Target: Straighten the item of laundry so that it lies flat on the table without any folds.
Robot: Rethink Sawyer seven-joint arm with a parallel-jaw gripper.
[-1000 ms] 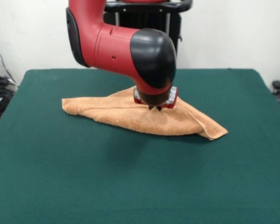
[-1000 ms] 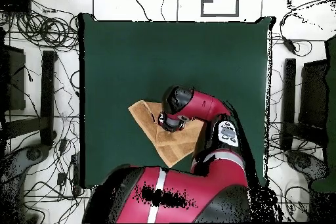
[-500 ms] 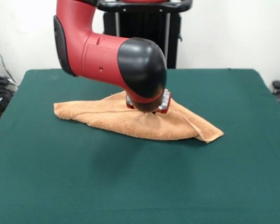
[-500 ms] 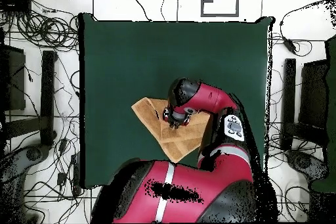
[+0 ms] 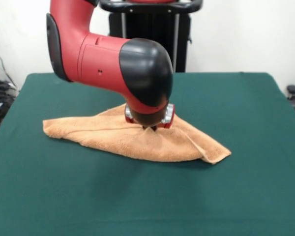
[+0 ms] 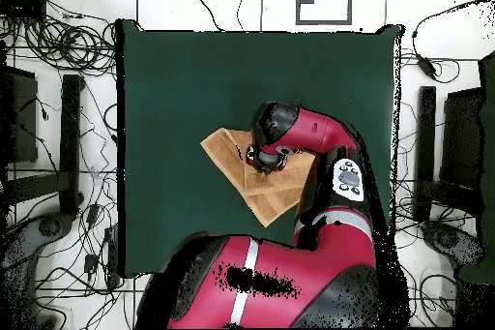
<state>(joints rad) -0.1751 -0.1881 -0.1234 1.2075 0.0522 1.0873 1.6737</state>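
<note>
Folded towel point(image 5: 113, 137) on green table point(image 5: 147, 196)

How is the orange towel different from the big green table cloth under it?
The small peach-orange terry towel is far smaller than the large dark green felt-covered table it lies on. The towel is bunched into folds and rises to a peak under the red and black arm's gripper; the table surface lies flat and smooth. The towel looks fluffy, the table surface even. Both are soft fabric surfaces.
</note>
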